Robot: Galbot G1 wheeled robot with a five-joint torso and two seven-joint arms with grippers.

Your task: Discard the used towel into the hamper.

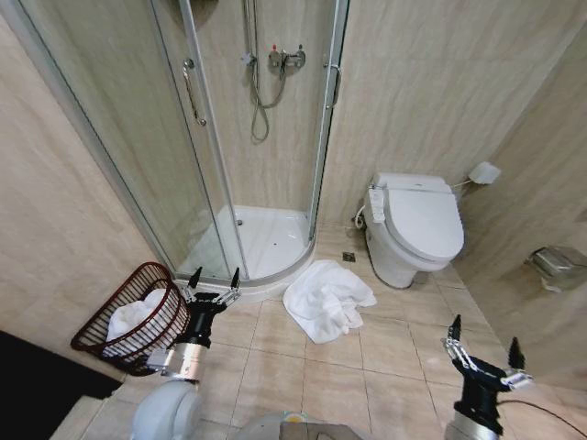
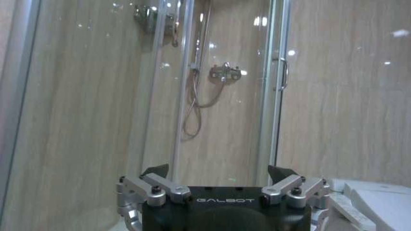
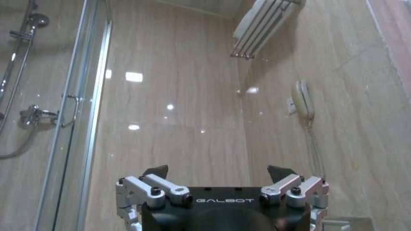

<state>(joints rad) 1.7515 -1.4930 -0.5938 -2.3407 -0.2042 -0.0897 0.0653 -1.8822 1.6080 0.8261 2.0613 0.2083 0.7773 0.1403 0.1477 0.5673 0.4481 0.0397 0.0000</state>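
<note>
Nearest, the right pincer (image 1: pixel 480 351) and left pincer (image 1: pixel 213 282) hover released, holding nothing. Beyond lies the used towel (image 1: pixel 327 299), crumpled on the floor tiles in front of the shower; soft, light, best pinched at a raised fold.

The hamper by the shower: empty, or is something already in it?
Not empty. The hamper leans against the left wall with white cloth lying inside it. The towel to be discarded lies crumpled on the floor tiles.

Black gripper (image 2: pixel 218 174) body lettered GALBOT, silver linkages with dark screws, black pointed fingertips (image 1: pixel 195 274), seemingly grey rounded arm shells
</note>
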